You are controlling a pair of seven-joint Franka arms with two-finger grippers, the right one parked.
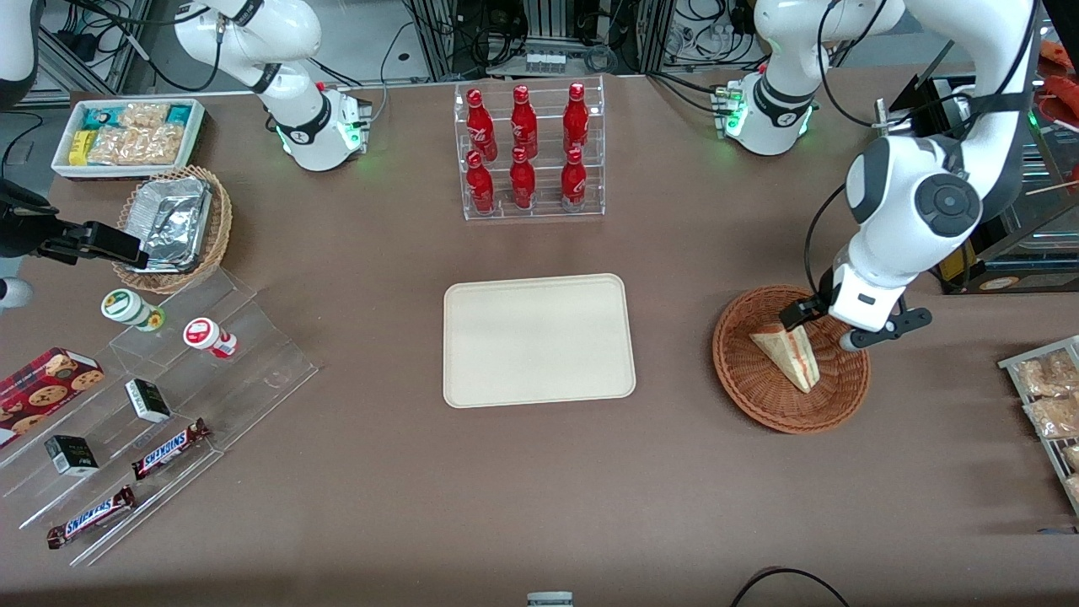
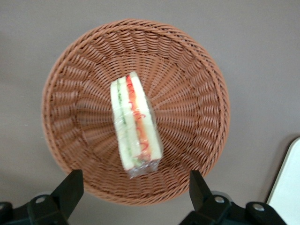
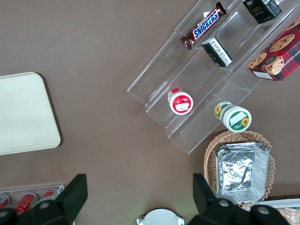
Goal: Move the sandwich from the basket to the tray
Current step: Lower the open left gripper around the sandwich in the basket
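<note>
The sandwich [image 1: 788, 354] is a clear-wrapped wedge of white bread with red, orange and green filling. It lies in the round reddish-brown wicker basket [image 1: 735, 371], toward the working arm's end of the table. My left gripper [image 1: 824, 327] hovers well above the basket, over its rim farther from the front camera, open and empty. In the left wrist view the sandwich [image 2: 135, 126] lies in the middle of the basket [image 2: 192, 93], and the gripper [image 2: 135, 190] stands wide open above the rim, not touching it. The cream tray [image 1: 539, 337] lies bare at the table's middle; its corner shows in the left wrist view [image 2: 288, 187].
A clear rack of red bottles [image 1: 528, 152] stands farther from the front camera than the tray. A clear stepped stand with snacks [image 1: 169, 405], a tan basket of foil containers [image 1: 173, 223] and a white bin [image 1: 126, 135] lie toward the parked arm's end. Snack packets [image 1: 1045, 396] lie at the working arm's end.
</note>
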